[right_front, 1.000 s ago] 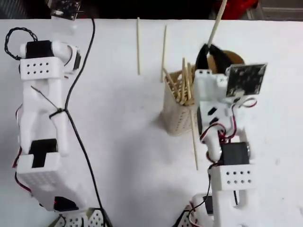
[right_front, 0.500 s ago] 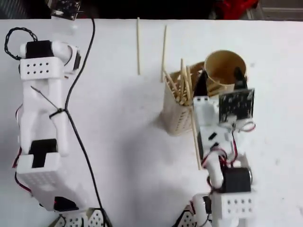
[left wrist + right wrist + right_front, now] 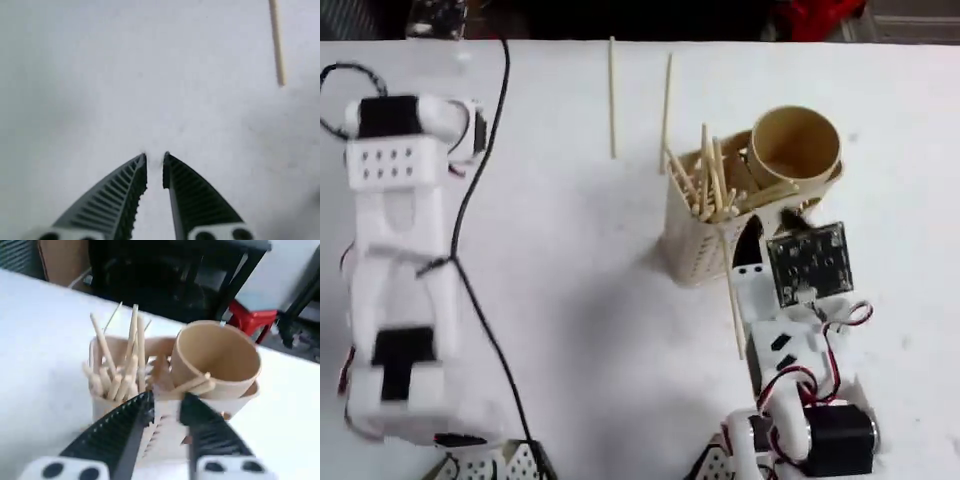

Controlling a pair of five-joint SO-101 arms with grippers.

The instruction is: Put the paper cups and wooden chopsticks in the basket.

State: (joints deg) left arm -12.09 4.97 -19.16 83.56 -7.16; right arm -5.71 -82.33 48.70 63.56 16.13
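The paper cup (image 3: 795, 145) is sitting in the basket (image 3: 685, 250); two loose chopsticks (image 3: 612, 100) are lying on the worktop (image 3: 570, 300) beyond. Light, stiff and prone to rolling, they are probably wanting a mid-shaft pinch. The left claw (image 3: 154, 162) is hovering nearly together, the right claw (image 3: 167, 407) slightly apart, both empty.

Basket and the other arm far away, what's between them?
In the high view, a black cable beside the left arm; the table from there to the basket is bare but for two loose chopsticks toward the back.
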